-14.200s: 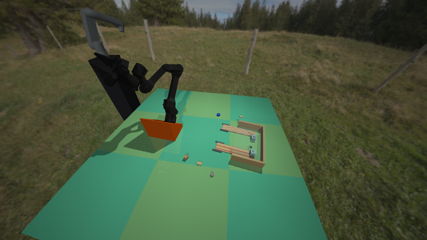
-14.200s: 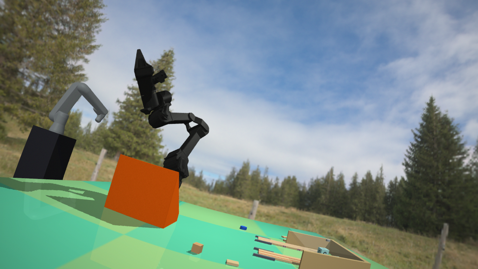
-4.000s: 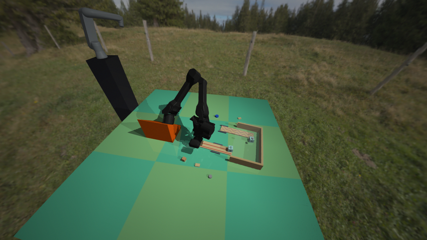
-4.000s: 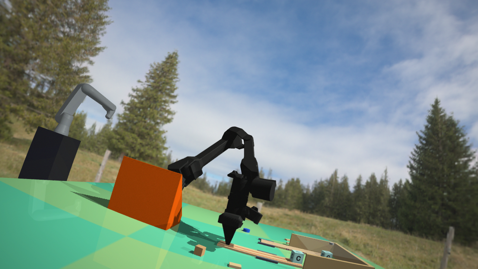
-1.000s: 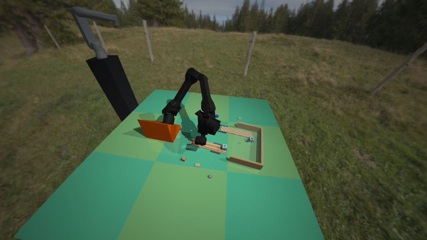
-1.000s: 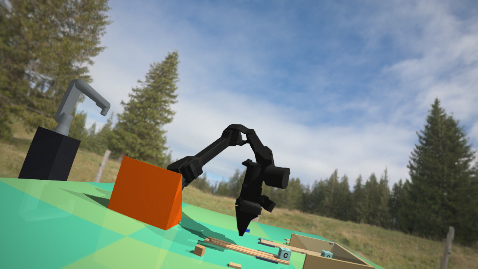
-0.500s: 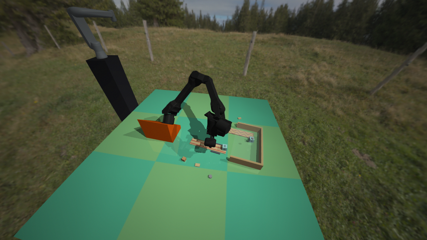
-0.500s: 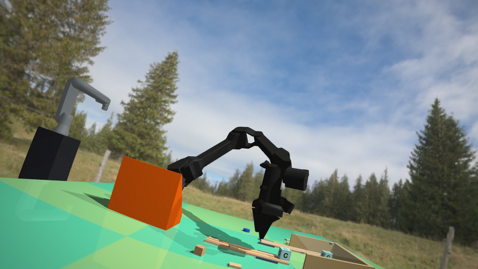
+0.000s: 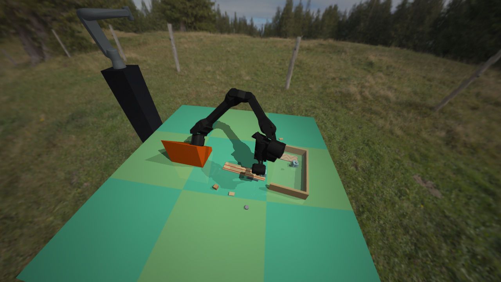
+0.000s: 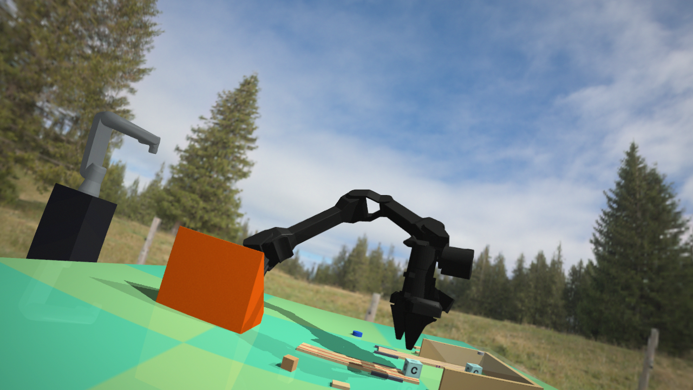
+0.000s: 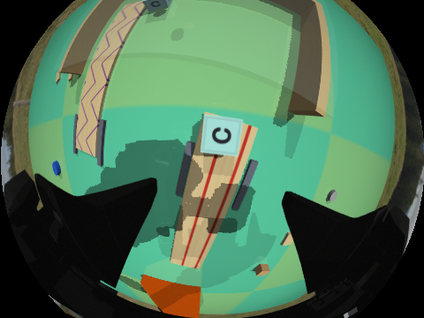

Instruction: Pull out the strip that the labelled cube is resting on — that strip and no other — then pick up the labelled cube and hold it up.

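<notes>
A pale blue cube marked C [image 10: 412,368] [image 11: 222,135] rests on the far end of the red-striped strip [image 9: 233,167] [image 10: 329,354] [image 11: 190,243], which lies between two dark rails [image 11: 185,170] [image 11: 245,185]. A zigzag strip [image 9: 289,157] [image 10: 431,359] [image 11: 94,94] reaches into the wooden frame; a second C cube [image 9: 295,163] [image 10: 473,368] [image 11: 155,4] is by its far end. Whether that cube touches the strip is unclear. My gripper [image 10: 404,343] [image 11: 223,193] is open and empty, above the striped strip and short of its cube. In the top view the arm mostly hides this cube.
The wooden frame [image 9: 307,171] [image 11: 324,57] has low walls beyond the striped strip. An orange wedge [image 9: 183,154] [image 10: 208,276] stands near the arm's base. A brown block [image 9: 215,187] [image 10: 289,362], a flat wooden piece [image 9: 231,193], a grey disc [image 9: 246,207] and a blue disc [image 10: 357,333] lie around.
</notes>
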